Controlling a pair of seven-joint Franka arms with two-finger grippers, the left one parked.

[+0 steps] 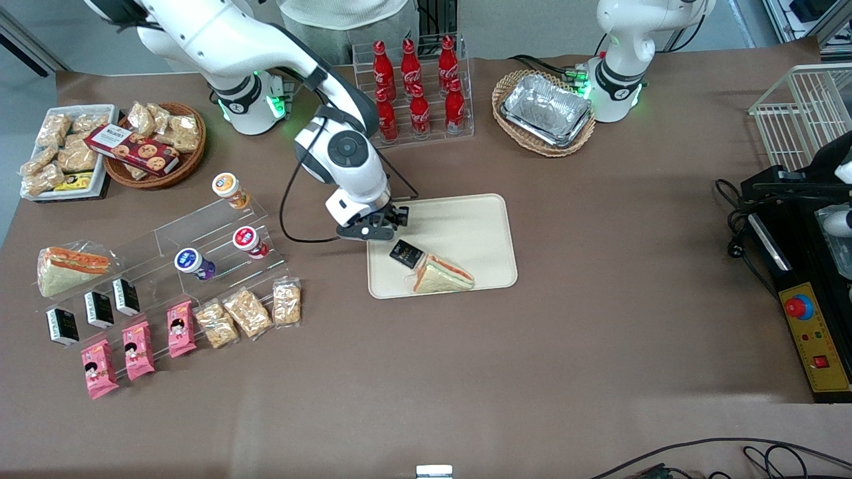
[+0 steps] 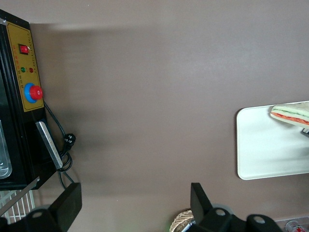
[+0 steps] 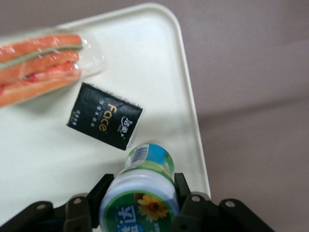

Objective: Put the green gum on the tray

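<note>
Smooth cream tray (image 3: pixel 145 58), gripper (image 3: pixel 140 203)-held cylindrical green gum (image 3: pixel 142 186)

A brown paper-like cover lies over the whole table (image 1: pixel 599 346), creased faintly and lit evenly from above, with soft shadows under what stands on it. Past the table's edge by the wicker basket (image 1: pixel 154 148) of snacks, a strip of grey floor (image 1: pixel 40 36) shows, crossed by a dark bar

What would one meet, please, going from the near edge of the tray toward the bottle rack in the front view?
Wrapped sandwich → black Face packet → hand gripping the green gum over the tray → cola bottles.
</note>
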